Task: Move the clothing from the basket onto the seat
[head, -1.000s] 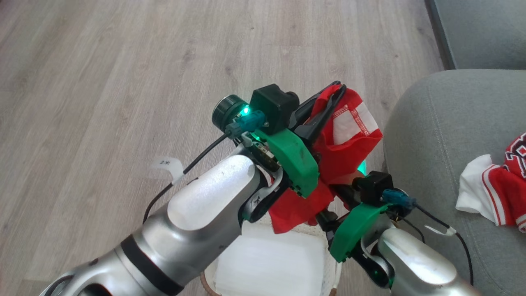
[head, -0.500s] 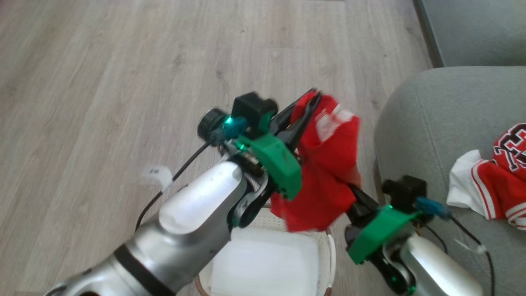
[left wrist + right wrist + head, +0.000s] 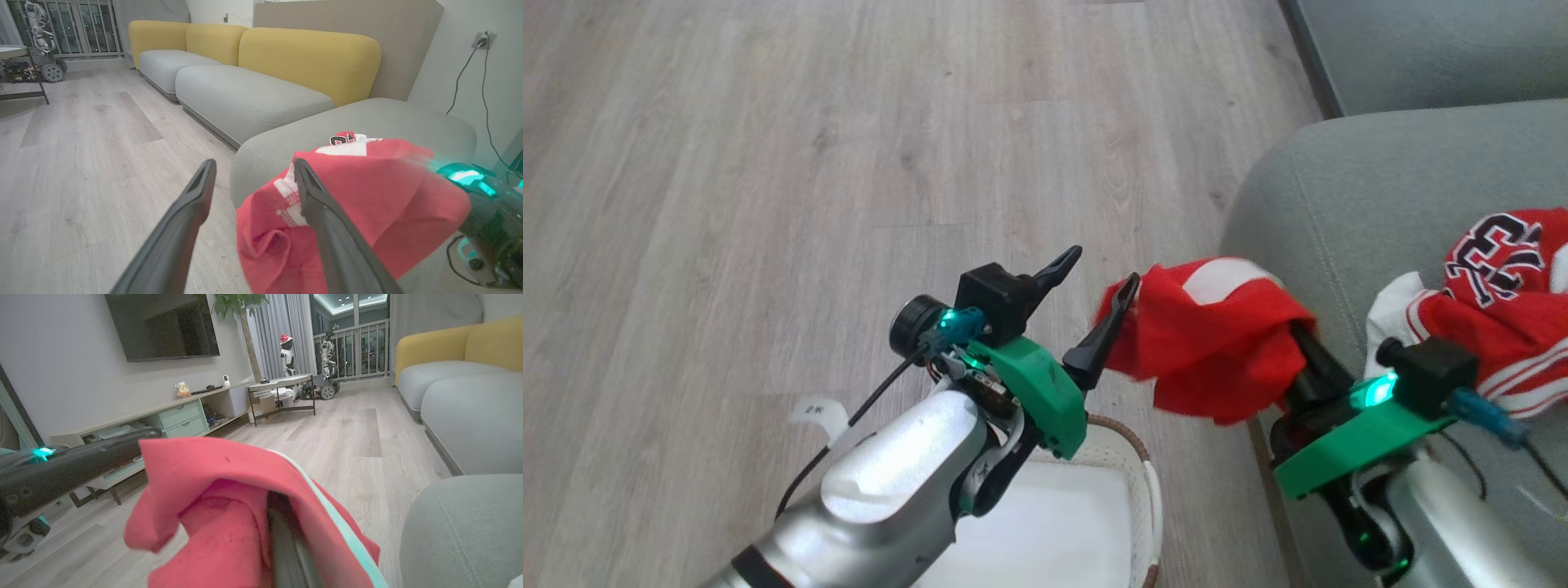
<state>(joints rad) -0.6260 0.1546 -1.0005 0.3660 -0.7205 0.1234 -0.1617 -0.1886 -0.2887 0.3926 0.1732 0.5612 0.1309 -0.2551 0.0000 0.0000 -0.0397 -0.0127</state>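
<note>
Hanging from the right tool (image 3: 1300,347), a red garment (image 3: 1209,343) is bunched over the 2 dark fingers, which are closed together inside the folds; the right wrist view shows 1 finger (image 3: 286,539) running up into the cloth (image 3: 212,477), with red fabric wrapped on both sides. This garment is in the air, clear of the basket (image 3: 1148,490) and level with the near rounded corner of the seat (image 3: 1339,188), so it is partly over the wooden floor (image 3: 768,163) and partly over the cushion's edge. The left tool (image 3: 1106,265) stands open beside it, its 2 fingers spread apart with nothing between them. In the left wrist view the left tool (image 3: 254,163) has 1 finger over bare floor and the other crossing in front of the red cloth (image 3: 367,212), where a white panel with striped trim shows; whether that finger touches the fabric I cannot tell. A second red garment (image 3: 1503,286), with white trim and a black-and-white outlined number, already lies crumpled on the seat, to the right of the held piece and behind the right wrist. Below the left forearm the basket sits on the floor just beside the seat, with a flat white liner sheet (image 3: 1054,531) inside it.
</note>
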